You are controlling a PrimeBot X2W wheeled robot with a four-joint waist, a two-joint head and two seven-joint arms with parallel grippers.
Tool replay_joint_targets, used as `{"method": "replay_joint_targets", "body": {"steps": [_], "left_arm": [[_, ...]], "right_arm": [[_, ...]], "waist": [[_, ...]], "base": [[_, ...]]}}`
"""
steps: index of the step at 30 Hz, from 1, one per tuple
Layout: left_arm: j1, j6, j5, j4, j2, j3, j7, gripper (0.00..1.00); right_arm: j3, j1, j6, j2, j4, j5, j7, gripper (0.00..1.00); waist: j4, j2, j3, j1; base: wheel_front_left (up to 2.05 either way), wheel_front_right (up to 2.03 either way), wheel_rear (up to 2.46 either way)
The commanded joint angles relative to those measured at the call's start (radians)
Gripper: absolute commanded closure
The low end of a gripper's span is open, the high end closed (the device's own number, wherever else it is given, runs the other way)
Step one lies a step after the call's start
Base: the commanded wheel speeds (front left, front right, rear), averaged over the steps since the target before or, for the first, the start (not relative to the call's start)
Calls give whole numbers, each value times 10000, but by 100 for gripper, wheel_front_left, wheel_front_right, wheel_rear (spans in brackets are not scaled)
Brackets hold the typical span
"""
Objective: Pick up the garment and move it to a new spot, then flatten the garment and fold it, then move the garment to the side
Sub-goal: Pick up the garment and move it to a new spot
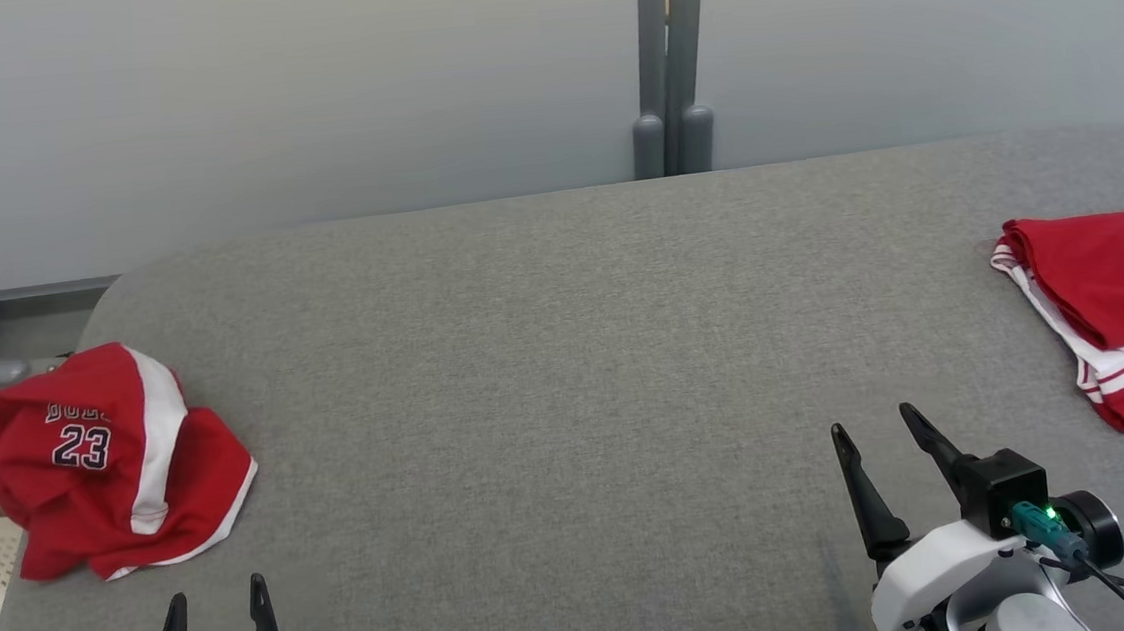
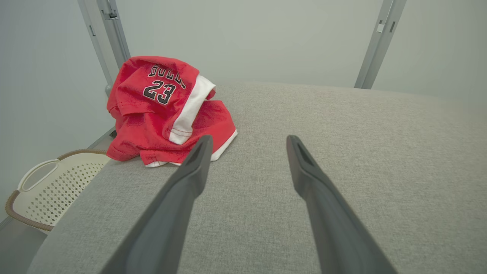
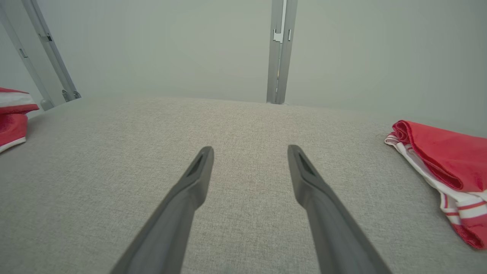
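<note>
Black-fingered, two claws are gaping empty over the grey table. The left claw is hovering near one crumpled shirt, red with white panels and a black 23, lying at the table's left edge. The right claw is hovering near one folded red shirt at the right edge.

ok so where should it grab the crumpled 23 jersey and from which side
Probably the raised fold at the white stripe on the crumpled jersey, pinched from above by the left hand, which is open and nearest it. The cloth is bunched into a mound there, so a ridge stands up, while the hem lies flat on the grey table.
</note>
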Motion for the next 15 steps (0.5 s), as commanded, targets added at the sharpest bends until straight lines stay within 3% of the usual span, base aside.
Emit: {"method": "replay_joint_targets", "body": {"steps": [1,10,15], "left_arm": [[-39,20,78,42,21,94,-28,0],[-163,-83,369,121,21,467,-27,0],[29,-109,377,64,22,665,-28,0]], "right_arm": [[32,-28,-15,-33,21,-27,-23,0],[268,-199,-15,-3,207,-44,-23,0],[534,-216,-15,8,273,45,-23,0]], "waist": [[582,-1,80,1],[2266,-1,183,1],[2834,-1,182,1]], "base": [[0,0,0],[0,0,0],[0,0,0]]}}
